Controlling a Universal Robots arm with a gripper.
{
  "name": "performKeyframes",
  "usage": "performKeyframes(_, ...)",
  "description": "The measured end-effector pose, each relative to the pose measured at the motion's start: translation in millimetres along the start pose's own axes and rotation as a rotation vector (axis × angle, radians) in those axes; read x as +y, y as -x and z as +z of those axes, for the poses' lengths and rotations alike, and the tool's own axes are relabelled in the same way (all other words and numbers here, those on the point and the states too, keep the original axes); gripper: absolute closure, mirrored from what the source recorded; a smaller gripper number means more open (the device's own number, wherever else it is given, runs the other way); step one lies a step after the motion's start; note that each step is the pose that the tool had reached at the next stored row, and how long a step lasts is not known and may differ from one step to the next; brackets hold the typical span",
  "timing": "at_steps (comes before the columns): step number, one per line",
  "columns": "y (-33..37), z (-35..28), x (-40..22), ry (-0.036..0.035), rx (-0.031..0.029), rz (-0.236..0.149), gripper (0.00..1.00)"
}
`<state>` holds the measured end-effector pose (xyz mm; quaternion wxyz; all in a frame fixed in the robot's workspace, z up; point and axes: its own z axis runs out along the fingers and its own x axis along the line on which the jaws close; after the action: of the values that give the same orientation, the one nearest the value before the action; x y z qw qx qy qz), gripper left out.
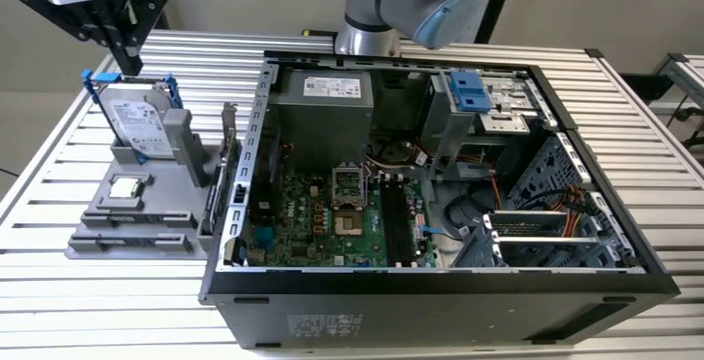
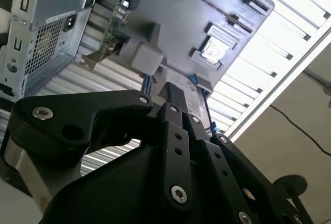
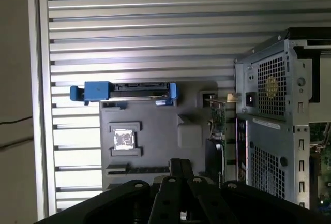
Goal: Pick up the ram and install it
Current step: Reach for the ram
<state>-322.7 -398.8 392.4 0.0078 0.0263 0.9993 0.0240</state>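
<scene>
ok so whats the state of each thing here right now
gripper: jaws shut, empty, above the grey holder
hard drive: upright in the holder
processor chip: flat in the holder
computer case: side open, lying on the table
green board: on edge beside the case

The exterior view stands raised and well back from the parts holder (image 1: pixel 138 228); we look obliquely down on it and the open computer case (image 1: pixel 440 294) just beside it. In the first wrist view we look straight down on the parts holder from well above. In the second wrist view we look past the gripper (image 2: pixel 178 93), near and tilted, toward the parts holder. All three views share the parts holder and the computer case.
</scene>
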Motion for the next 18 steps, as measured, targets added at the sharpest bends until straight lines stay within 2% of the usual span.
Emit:
performKeyframes(13, -24.9, -0.3, -1.3, 0.0, 0.0017, -0.003, 1.0)
performKeyframes(18, -26.5, -0.4, -1.4, 0.0, 0.0018, -0.003, 1.0)
